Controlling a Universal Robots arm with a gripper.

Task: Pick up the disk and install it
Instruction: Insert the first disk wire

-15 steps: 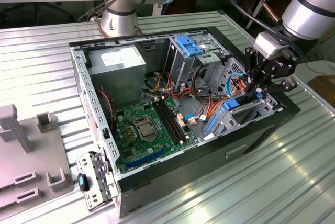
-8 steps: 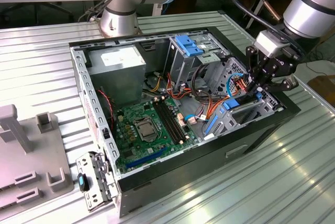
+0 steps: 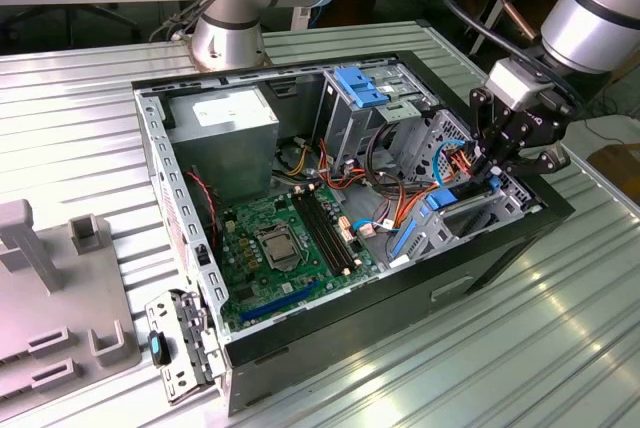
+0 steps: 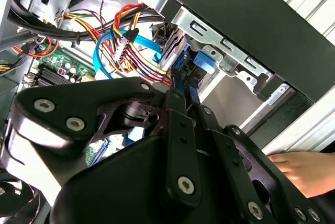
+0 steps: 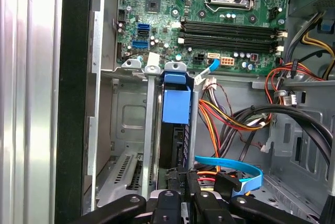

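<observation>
— Blue frame and all, where sits the disk [image 5: 175, 110]?

— Straight ahead of the gripper [image 5: 187, 183], standing on edge in a slot of the grey drive cage [image 3: 478, 210], beside the motherboard [image 5: 209, 17].

— And the fingers [image 4: 180, 85]?

— Pinched together on the disk's near edge, a blue cable [image 5: 238, 169] just beside them.
</observation>
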